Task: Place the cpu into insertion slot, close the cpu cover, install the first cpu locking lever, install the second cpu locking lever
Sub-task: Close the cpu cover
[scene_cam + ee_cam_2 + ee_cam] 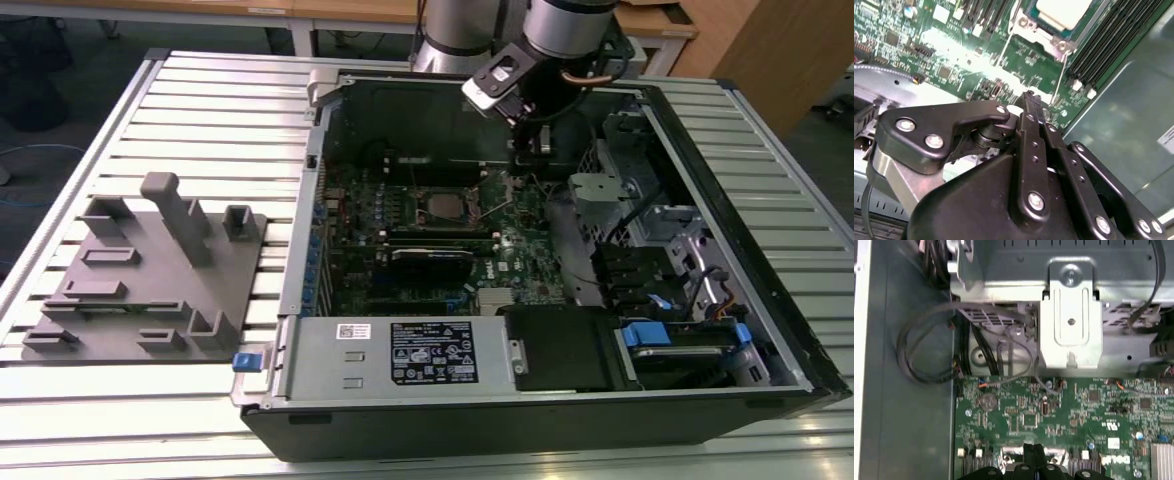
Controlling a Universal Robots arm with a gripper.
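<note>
Evidently the gripper [537, 150], its fingers [1030, 100] pinched together on nothing, hung at upper centre of the exterior view. The cpu [441, 206] sat in the insertion slot [416, 212], lower and toward the exterior view's left, with a thin wire lever [1061, 75] between.

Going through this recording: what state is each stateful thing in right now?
cpu: seated, under the cover.
cpu cover: down.
locking lever: apparently unlatched, standing up.
gripper: shut, empty, above the motherboard.
computer case: side open.
</note>
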